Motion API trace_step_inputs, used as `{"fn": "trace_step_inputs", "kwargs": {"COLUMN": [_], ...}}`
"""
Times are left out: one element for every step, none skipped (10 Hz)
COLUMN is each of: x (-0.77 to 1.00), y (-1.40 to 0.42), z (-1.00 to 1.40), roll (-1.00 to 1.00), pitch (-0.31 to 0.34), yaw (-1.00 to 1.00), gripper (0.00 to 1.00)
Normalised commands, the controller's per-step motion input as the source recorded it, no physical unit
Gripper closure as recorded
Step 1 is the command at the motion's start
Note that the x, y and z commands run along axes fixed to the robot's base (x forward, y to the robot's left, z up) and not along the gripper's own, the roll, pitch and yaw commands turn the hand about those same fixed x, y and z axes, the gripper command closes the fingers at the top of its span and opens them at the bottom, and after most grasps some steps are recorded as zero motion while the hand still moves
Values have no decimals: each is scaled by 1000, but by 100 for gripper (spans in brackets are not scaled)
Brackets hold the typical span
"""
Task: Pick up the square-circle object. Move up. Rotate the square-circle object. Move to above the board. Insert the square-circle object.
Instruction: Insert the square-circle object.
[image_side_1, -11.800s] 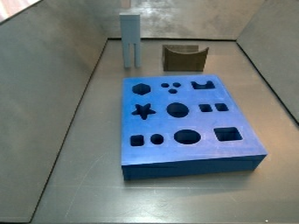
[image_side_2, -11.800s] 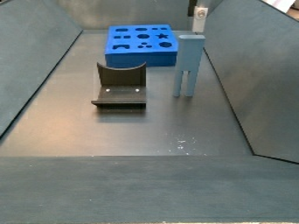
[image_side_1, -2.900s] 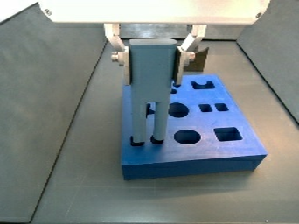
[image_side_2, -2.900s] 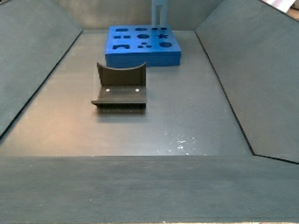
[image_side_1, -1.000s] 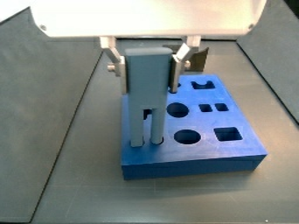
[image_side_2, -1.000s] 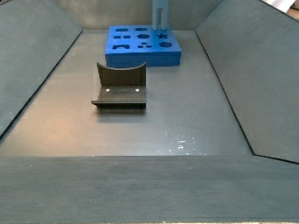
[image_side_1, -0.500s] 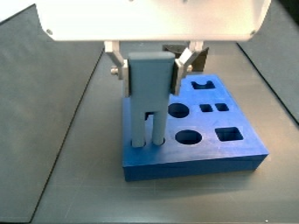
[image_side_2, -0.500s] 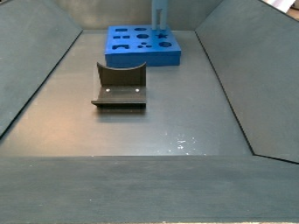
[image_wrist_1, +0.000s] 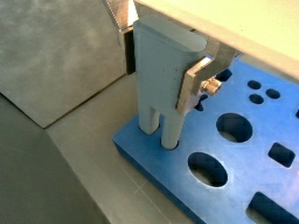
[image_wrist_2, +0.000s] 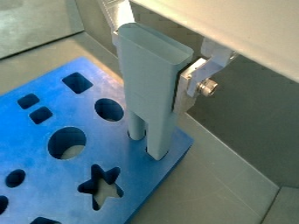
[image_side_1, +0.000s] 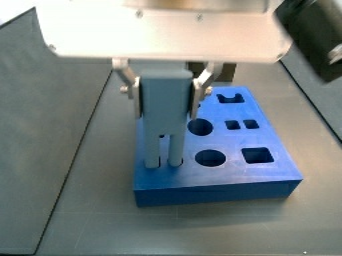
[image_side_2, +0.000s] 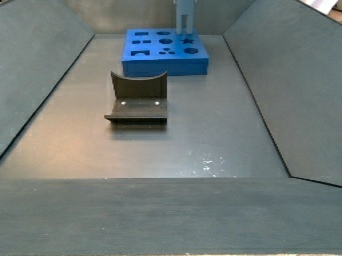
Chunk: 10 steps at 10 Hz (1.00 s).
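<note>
No readable text, label, brand, number or sign appears on any surface. The board (image_side_1: 214, 150) carries only cut-out shapes; the square-circle object (image_side_1: 164, 110), clamped upright in the gripper (image_side_1: 164, 80) over the board, has plain faces. The fixture (image_side_2: 136, 98) on the floor is likewise unmarked.

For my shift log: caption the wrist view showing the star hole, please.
Gripper holds the grey-blue block upright, prongs down at the blue board beside the star hole.
</note>
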Motion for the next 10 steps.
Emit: {"fn": "trace_step_inputs", "kwargs": {"x": [-114,-97,-60,-40,-26,0,0,0,14,0], "y": [-83,-83,-97,-114,-146,-146,-137,-106,-37,0], "z": [-803,-797,-797,-786,-800,-826,-860,-897,-897,0], "roll": [199,190,176,161,139,119,114,100,109,0], "pitch": [-160,-167,-174,-194,-204,-203,-187,-170,-136,0], "yaw": [0,0,0,0,0,0,0,0,0,0], "gripper": [100,100,100,100,100,100,100,100,100,100]}}
